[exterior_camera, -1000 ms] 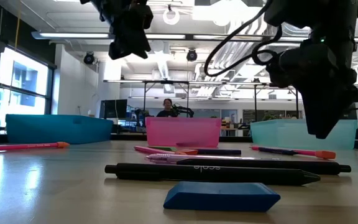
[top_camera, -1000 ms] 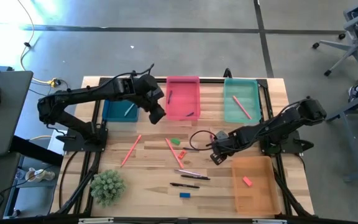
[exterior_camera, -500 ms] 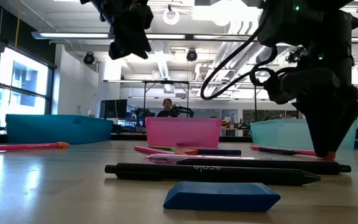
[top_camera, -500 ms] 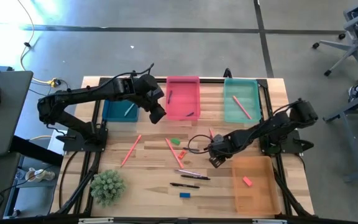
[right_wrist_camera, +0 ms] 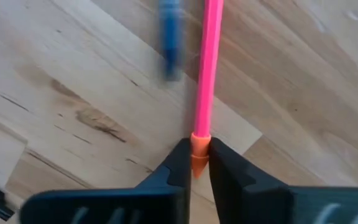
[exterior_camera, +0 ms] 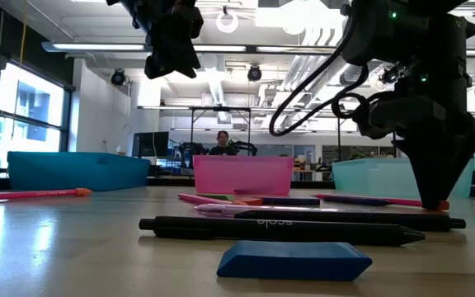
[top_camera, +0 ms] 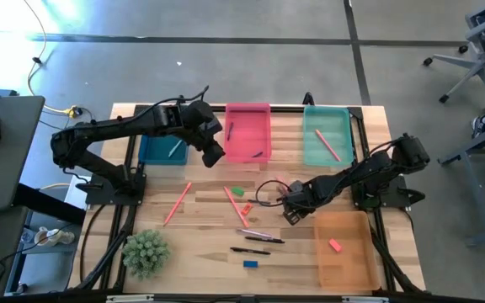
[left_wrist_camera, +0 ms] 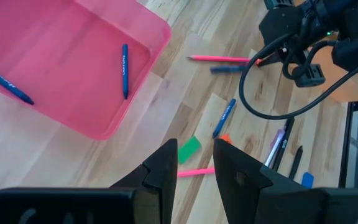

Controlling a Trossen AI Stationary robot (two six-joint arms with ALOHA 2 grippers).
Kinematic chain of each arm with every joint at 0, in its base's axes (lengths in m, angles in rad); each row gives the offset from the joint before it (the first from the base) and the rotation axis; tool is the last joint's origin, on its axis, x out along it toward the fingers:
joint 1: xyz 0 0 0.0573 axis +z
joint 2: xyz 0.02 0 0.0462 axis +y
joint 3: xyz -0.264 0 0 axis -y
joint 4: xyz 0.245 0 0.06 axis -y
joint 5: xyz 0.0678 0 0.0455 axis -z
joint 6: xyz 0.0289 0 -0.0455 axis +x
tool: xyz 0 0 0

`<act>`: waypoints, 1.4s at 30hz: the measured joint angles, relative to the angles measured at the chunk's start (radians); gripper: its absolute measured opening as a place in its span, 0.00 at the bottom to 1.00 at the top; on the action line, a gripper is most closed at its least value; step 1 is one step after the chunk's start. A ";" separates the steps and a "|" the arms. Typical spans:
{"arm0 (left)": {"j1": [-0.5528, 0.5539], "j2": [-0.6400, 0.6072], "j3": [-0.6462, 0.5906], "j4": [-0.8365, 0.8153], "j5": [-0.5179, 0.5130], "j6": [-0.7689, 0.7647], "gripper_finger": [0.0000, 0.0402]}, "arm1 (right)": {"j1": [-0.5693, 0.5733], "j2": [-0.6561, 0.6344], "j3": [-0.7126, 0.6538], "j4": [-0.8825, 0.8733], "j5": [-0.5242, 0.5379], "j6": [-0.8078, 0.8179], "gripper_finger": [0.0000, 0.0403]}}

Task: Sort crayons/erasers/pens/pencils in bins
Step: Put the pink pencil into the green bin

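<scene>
My right gripper [right_wrist_camera: 197,163] stands at the table's middle right, pointing down, shut on a pink pencil [right_wrist_camera: 209,68] that lies flat beside a blue crayon [right_wrist_camera: 169,37]. My left gripper [left_wrist_camera: 194,167] hangs open and empty, high over the near left corner of the pink bin [top_camera: 248,132]. The dark blue bin [top_camera: 160,150] and the teal bin [top_camera: 327,135] stand along the far edge. The orange bin [top_camera: 343,248], at the near right, holds a pink eraser [top_camera: 335,245]. A green eraser [top_camera: 237,191], a blue eraser [exterior_camera: 293,260] and two dark pens [top_camera: 251,251] lie loose on the table. My right gripper pinches the pencil's orange end [right_wrist_camera: 199,144] between its two fingertips. The fingers come from above, pointing down, one on each side of the stick. The pencil lies flat on the table [right_wrist_camera: 73,93] and runs away from the fingers.
Two more pink pencils [top_camera: 178,203] [top_camera: 234,204] lie left of centre. A small green plant [top_camera: 146,251] stands near the left front corner. The pink bin holds dark blue sticks [left_wrist_camera: 125,68], and the teal bin holds a pink stick [top_camera: 327,145]. A cable loops beside my right gripper [top_camera: 268,187].
My right gripper has come down from a little above the table onto the pencil's orange end and now stands at table height. My left gripper has kept still.
</scene>
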 joint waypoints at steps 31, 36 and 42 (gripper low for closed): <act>0.000 0.000 0.000 -0.018 0.005 0.001 0.23 | -0.021 -0.396 -0.006 -0.105 0.288 0.176 0.04; 0.000 0.000 0.000 -0.019 0.005 0.001 0.23 | -0.066 -0.520 -0.005 -0.179 0.397 0.184 0.04; 0.000 0.000 0.000 -0.019 0.005 0.001 0.23 | -0.150 -0.654 -0.005 -0.272 0.528 0.180 0.03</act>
